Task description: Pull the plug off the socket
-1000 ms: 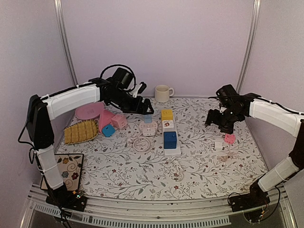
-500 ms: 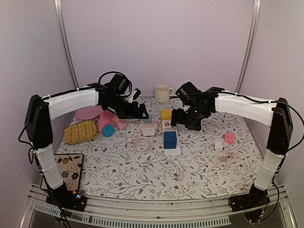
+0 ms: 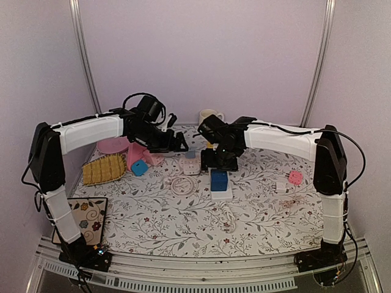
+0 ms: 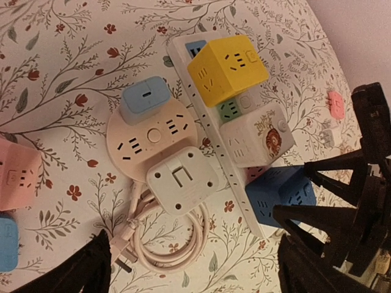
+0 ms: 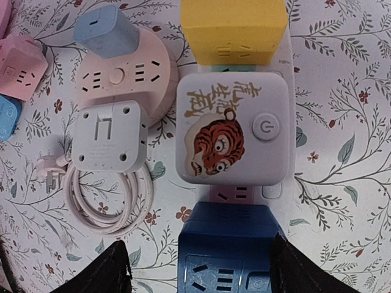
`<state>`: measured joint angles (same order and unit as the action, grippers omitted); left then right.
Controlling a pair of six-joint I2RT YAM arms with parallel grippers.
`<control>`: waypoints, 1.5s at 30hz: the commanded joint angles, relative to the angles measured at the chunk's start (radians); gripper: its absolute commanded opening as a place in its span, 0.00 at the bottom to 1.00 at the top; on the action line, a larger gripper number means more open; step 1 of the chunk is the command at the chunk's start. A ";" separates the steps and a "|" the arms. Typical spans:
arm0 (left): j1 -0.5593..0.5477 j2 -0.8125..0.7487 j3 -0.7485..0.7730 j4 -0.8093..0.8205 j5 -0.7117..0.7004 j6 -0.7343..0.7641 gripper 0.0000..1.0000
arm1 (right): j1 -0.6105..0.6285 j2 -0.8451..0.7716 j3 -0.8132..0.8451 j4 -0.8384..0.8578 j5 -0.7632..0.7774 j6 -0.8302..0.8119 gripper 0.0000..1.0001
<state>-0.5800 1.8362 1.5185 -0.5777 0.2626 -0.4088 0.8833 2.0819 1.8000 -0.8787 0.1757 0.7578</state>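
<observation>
The white power strip (image 4: 208,122) carried three cube plugs in a row. The middle one, the white plug (image 5: 232,131) with a tiger print and a round button, sat between a yellow cube (image 5: 234,27) and a blue cube (image 5: 232,244). My right arm had swung in from the strip's right (a quick sweep) and reached over it, right gripper (image 5: 204,268) spread wide and empty. The left gripper (image 4: 195,268) hung left of the strip, fully open and holding nothing.

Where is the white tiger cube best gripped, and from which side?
Grip the white tiger cube by the two flat sides facing across the power strip, coming down from above; the yellow cube and blue cube crowd its other two sides.
</observation>
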 commanded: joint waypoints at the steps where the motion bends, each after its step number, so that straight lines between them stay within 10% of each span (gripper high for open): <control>1: 0.011 -0.034 -0.017 0.022 0.015 -0.004 0.95 | 0.012 0.053 0.005 -0.087 0.033 -0.006 0.78; 21: 0.011 -0.011 -0.014 0.032 0.039 -0.007 0.95 | 0.024 0.058 -0.021 -0.100 0.045 0.009 0.78; 33: 0.008 0.033 -0.011 0.080 0.165 -0.024 0.94 | 0.034 0.025 -0.062 -0.076 0.030 0.003 0.31; 45: -0.046 0.182 0.069 0.149 0.387 -0.042 0.66 | 0.087 -0.132 -0.281 0.071 0.000 -0.011 0.28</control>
<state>-0.6010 1.9648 1.5368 -0.4702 0.5488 -0.4454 0.9394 1.9934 1.5795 -0.8406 0.2165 0.7395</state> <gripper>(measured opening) 0.743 0.625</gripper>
